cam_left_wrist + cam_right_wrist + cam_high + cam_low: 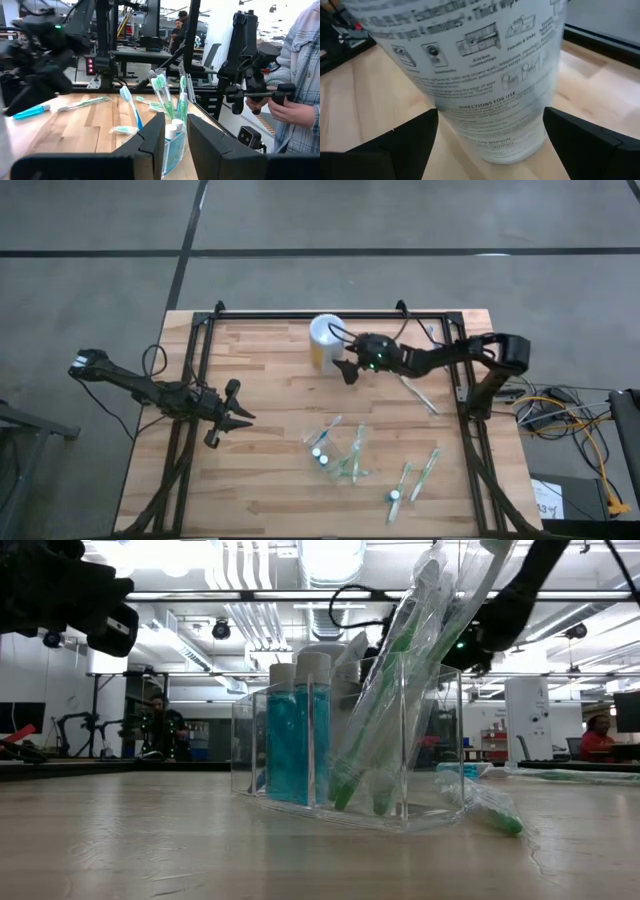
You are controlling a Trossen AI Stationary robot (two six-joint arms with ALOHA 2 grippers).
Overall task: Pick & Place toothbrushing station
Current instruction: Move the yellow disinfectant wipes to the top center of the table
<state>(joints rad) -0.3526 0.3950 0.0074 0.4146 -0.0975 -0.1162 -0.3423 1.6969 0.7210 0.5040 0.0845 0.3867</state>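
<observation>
The toothbrushing station point(338, 452) is a clear holder standing on its base near the table's middle, toward the near edge. It holds two bottles of blue liquid point(295, 730) and several wrapped green toothbrushes point(400, 670). My right gripper point(347, 370) is open at the far middle, its fingers on either side of a yellow, white-rimmed canister point(325, 340) with a printed label point(485, 75); I see no touch. My left gripper point(238, 418) hovers at the left, pointing level at the station point(172, 142), its fingers a little apart with nothing between them.
Loose wrapped toothbrushes lie near the front right point(400, 492) point(427, 470) and right of the canister point(420, 395); one lies beside the station point(490, 808). A black frame point(330, 314) borders the table. A person point(300, 75) stands beyond the table's edge, holding a controller.
</observation>
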